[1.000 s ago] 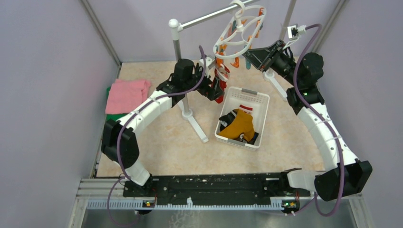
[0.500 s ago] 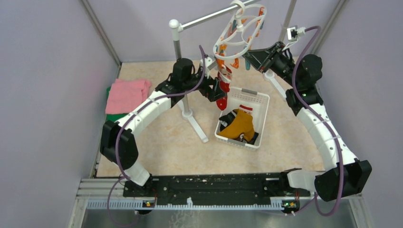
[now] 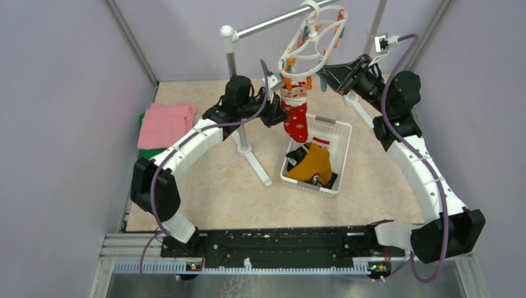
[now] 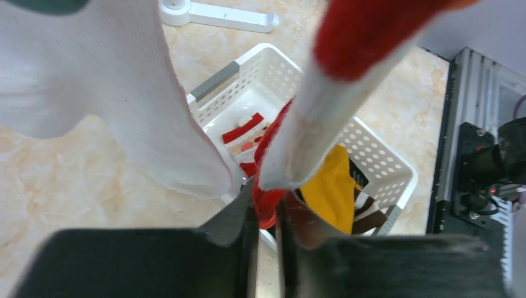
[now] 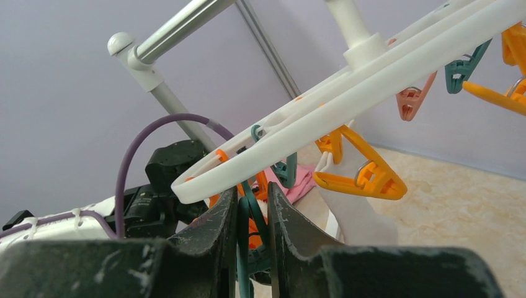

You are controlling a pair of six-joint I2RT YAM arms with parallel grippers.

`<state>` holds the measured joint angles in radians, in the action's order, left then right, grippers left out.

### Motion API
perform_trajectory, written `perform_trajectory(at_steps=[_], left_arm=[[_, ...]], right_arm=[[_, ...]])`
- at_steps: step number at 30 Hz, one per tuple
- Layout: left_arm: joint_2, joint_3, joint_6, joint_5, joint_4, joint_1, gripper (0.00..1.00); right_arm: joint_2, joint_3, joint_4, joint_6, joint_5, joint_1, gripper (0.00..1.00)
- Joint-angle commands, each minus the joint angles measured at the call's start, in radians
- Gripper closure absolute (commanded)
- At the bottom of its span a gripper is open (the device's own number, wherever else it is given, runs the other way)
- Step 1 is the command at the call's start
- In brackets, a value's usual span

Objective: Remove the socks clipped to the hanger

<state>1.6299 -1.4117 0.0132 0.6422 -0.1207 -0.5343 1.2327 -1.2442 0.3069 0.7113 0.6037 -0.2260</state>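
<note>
Narrowed from wide a second ago: left gripper (image 4: 265, 208), pinching red sock (image 3: 296, 121) hung under hanger (image 3: 313, 46), over basket (image 3: 340, 126). Right gripper (image 5: 251, 208): clamped on teal clip (image 5: 249, 214). Handling: squeeze clip open, then draw sock straight down.

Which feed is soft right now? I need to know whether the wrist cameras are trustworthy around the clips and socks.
Left wrist view: the white sock and red-and-white sock hang close to the lens and blur; the basket behind is sharper. Right wrist view: the hanger rim and the teal clip are crisp, no glare. Top view: even light, soft shadows, everything in focus.
</note>
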Motion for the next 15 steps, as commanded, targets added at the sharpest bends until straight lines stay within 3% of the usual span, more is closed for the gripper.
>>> perform_trajectory(at_steps=[1,3,5,10,15], left_arm=[[-0.057,-0.029,-0.042,0.060,0.019,0.015,0.88],[-0.070,-0.023,-0.060,0.073,0.012,0.014,1.00],[-0.083,-0.017,-0.075,0.087,0.008,0.014,1.00],[-0.113,-0.004,-0.108,0.133,-0.003,0.014,1.00],[-0.137,0.025,-0.117,0.185,-0.002,0.014,1.00]], right_arm=[[-0.006,-0.007,-0.085,0.006,0.010,0.013,0.81],[-0.006,-0.013,-0.099,-0.003,0.009,0.014,0.75],[-0.007,-0.017,-0.114,-0.015,0.007,0.013,0.67],[-0.040,0.018,-0.140,-0.067,0.020,0.014,0.37],[-0.102,0.092,-0.159,-0.125,0.095,0.014,0.23]])
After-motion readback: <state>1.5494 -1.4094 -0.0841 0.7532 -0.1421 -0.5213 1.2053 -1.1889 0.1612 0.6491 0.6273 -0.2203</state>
